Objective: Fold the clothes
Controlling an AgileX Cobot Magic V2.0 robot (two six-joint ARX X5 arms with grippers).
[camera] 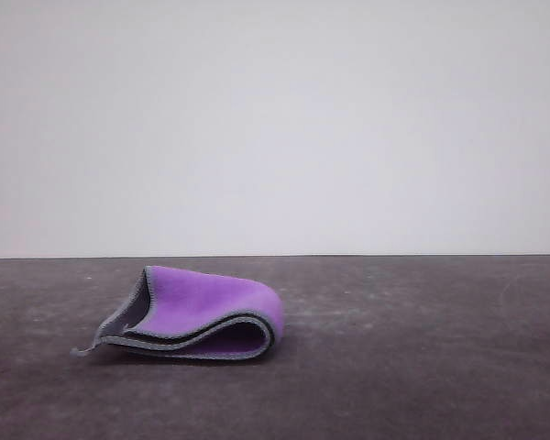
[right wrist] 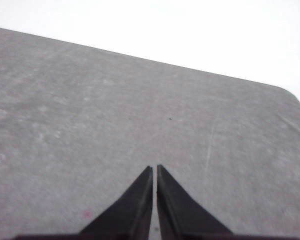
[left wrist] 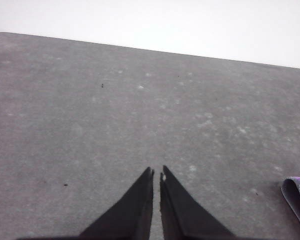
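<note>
The left gripper (left wrist: pixel 156 174) hangs over bare table (left wrist: pixel 90 110), its two dark fingers drawn together with only a hairline between the tips and nothing caught in them; off to its side, near but not touching, a corner of the cloth (left wrist: pixel 297 197) shows grey edging and a sliver of purple. In the front view the cloth (camera: pixel 206 307) lies doubled over on the table (camera: pixel 422 348), purple face out, dark grey lining inside, the fold rounded and puffy, one grey corner trailing loose. The right gripper (right wrist: pixel 154 170) is likewise closed on nothing, above bare tabletop. One fold looks done; whether a second fold or flattening is wanted I cannot tell.
</note>
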